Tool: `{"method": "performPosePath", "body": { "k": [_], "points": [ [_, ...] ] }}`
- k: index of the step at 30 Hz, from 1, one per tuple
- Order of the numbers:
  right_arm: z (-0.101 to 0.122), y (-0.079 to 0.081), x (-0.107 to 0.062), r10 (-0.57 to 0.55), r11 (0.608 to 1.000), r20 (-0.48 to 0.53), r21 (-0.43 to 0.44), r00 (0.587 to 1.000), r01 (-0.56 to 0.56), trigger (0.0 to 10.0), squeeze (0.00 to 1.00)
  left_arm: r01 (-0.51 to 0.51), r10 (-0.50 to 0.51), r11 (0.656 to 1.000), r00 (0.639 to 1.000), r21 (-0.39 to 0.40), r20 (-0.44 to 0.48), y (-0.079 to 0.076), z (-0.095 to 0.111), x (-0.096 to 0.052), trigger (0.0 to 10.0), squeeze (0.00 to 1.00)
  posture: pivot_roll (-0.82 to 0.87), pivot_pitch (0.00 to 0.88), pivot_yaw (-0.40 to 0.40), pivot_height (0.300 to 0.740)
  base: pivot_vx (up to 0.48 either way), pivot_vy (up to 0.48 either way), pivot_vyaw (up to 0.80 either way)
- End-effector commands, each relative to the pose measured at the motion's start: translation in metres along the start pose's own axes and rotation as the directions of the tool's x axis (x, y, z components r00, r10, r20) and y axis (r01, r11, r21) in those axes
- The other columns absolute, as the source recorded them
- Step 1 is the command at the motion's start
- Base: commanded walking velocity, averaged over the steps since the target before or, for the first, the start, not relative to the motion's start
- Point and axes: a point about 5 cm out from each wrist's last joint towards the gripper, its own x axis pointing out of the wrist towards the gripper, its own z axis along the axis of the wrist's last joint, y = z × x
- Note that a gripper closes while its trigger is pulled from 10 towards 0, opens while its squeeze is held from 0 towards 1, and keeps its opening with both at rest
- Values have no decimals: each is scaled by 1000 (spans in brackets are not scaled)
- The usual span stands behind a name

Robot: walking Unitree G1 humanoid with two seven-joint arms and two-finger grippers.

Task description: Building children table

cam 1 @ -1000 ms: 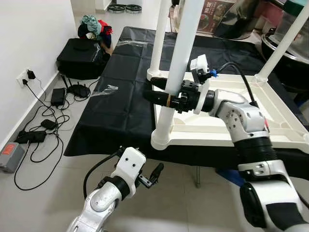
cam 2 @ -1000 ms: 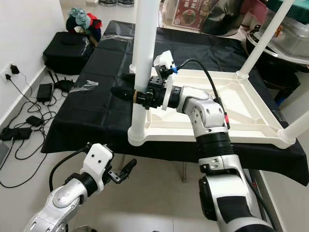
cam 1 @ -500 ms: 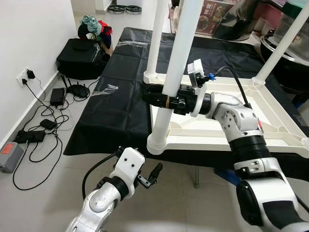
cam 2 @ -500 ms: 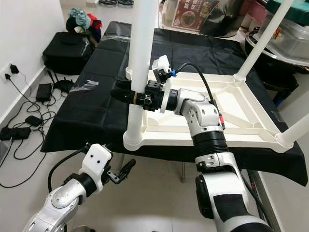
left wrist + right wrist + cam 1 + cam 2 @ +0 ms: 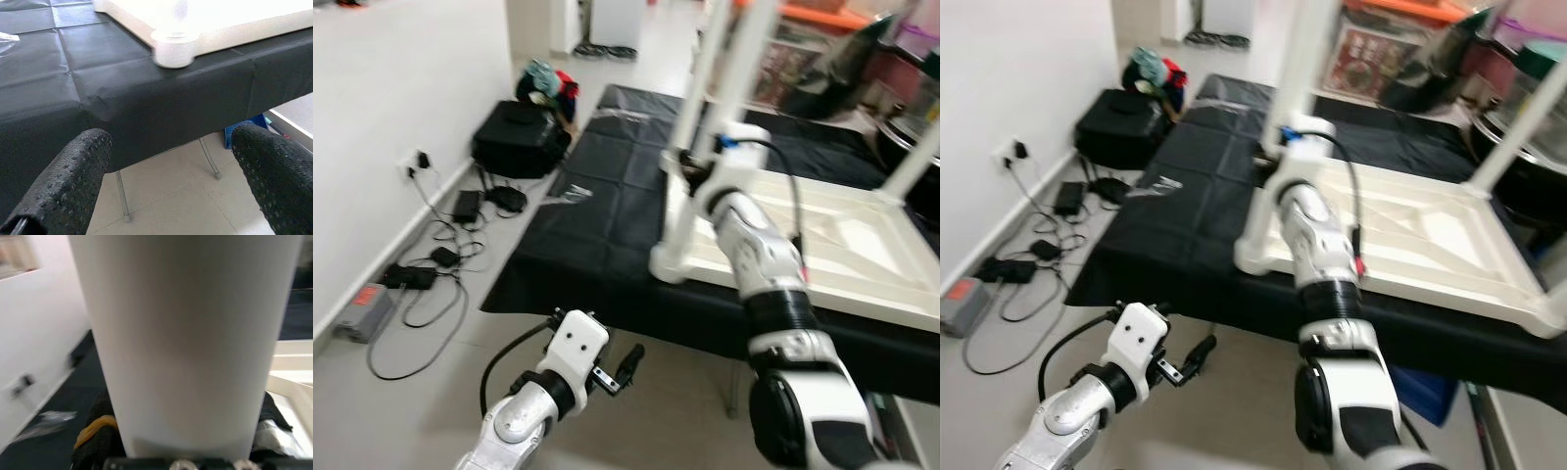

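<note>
From my head, the whole picture has swung and blurred since a moment ago, so my camera moved; the upturned white table [image 5: 822,245] lies on the black-covered bench [image 5: 597,211] as before, my right arm reaching its near-corner leg [image 5: 690,171]. My left claw [image 5: 625,364] hangs low, open and empty. My left wrist looks between spread fingers [image 5: 73,181] at the table corner. At my right wrist, the right claw [image 5: 186,431] grips the leg.
</note>
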Motion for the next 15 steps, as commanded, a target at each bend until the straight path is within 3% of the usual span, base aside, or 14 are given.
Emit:
{"method": "performPosePath", "body": {
  "k": [1, 5, 6, 7, 9, 12, 13, 14, 15],
  "points": [
    [-1, -11, -9, -182, 983, 4, 23, 983, 182, 0, 0, 12, -11, 1000, 1000, 7, -12, -2, -3, 0, 10000, 0, 155, 56, -119, 740, 0, 0, 0],
    [0, 5, -15, -260, 965, 0, 21, 966, 260, 0, 0, 9, -9, 1000, 1000, 10, -10, -1, -2, 1, 10000, 0, 156, 56, -120, 740, 0, 0, 0],
    [-3, 17, -13, -205, 978, -30, 35, 978, 206, 10000, 0, 7, -7, 1000, 1000, 10, -10, -1, -2, 1, 10000, 0, 156, 58, -121, 740, 0, 0, 0],
    [-3, 17, -13, -205, 978, -30, 35, 978, 206, 10000, 0, 7, -7, 1000, 1000, 10, -10, -1, -2, 1, 10000, 0, 156, 58, -121, 740, 0, 0, 0],
    [-7, 34, -10, -120, 990, -68, 69, 990, 124, 10000, 0, 5, -5, 1000, 1000, 9, -9, -1, -2, 1, 10000, 0, 154, 61, -122, 740, 0, 0, 0],
    [-7, 34, -10, -120, 990, -68, 69, 990, 124, 10000, 0, 5, -5, 1000, 1000, 9, -9, -1, -2, 1, 10000, 0, 154, 61, -122, 740, 0, 0, 0],
    [-8, 39, -9, -89, 992, -74, 79, 993, 94, 10000, 553, 5, -5, 1000, 1000, 9, -9, -1, -2, 0, 10000, 0, 151, 63, -120, 740, 0, 0, 0],
    [-8, 39, -9, -89, 992, -74, 79, 993, 94, 10000, 553, 5, -5, 1000, 1000, 9, -9, -1, -2, 0, 10000, 0, 151, 63, -120, 740, 0, 0, 0],
    [-7, 40, -6, -48, 996, -49, 79, 998, 52, 10000, 1000, 5, -5, 1000, 1000, 8, -9, -1, -2, 1, 10000, 0, 149, 63, -122, 740, 0, 0, 0]
  ]
}}
